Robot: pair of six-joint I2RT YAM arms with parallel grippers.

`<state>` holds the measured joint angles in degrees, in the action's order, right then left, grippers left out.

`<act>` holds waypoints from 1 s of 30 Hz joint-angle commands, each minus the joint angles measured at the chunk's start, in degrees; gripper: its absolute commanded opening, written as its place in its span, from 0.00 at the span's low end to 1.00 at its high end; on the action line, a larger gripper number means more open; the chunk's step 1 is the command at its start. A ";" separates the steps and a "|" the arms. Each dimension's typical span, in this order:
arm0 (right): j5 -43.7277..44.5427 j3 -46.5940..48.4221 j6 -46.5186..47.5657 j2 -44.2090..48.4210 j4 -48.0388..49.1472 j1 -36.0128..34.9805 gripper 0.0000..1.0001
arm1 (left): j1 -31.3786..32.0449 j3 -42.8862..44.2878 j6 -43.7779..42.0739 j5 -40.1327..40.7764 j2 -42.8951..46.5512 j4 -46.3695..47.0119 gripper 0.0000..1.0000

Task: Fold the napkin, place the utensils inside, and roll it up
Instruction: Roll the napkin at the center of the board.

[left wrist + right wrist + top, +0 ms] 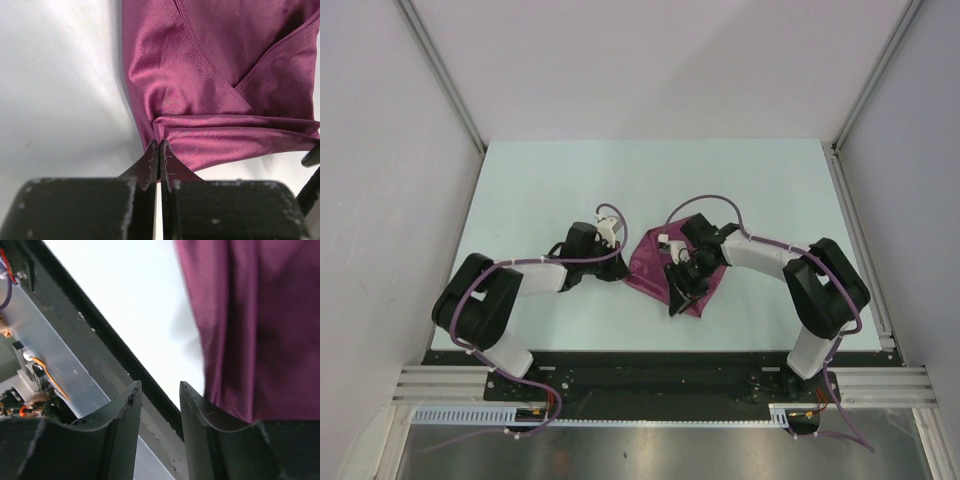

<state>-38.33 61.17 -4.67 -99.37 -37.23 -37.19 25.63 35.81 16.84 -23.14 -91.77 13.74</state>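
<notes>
Left wrist shows your left tool [159, 149] pinched shut on the napkin [210, 75] edge mid-bench [60, 100], right tool [160, 395] half open, empty, beside the cloth: looks like folding, so next hold that edge in place while the right tool moves along the cloth.

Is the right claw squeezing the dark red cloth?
No, the right gripper has an empty gap between its fingers, and the napkin lies beside them, not between them.

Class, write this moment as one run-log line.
left gripper: shut on napkin edge | right gripper: open beside napkin | napkin: partly folded
</notes>
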 commanded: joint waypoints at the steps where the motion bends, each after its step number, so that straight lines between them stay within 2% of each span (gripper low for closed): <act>1: 2.03 -2.01 -2.63 0.94 -0.12 3.61 0.40 | -0.40 1.63 -1.37 0.11 -0.34 -0.99 0.00; 16: 5.10 -7.02 -2.98 -5.04 -1.00 10.29 0.38 | -0.40 2.51 -1.46 0.72 -0.08 -2.92 0.00; 23: 4.23 -8.69 -3.77 -4.52 -1.88 13.02 0.39 | -0.40 2.77 -1.63 1.25 0.18 -3.54 0.00; 26: 2.21 -8.00 -3.07 -2.76 -2.75 13.11 0.40 | -0.40 3.21 -1.64 1.16 0.01 -4.15 0.00; 30: 2.29 -0.91 -1.40 1.72 -6.09 11.27 0.42 | -0.40 4.35 -1.29 0.81 -0.52 -6.00 0.00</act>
<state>-40.51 54.72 -8.23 -101.86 -37.30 -25.23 25.76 37.54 16.88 -24.21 -91.77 10.07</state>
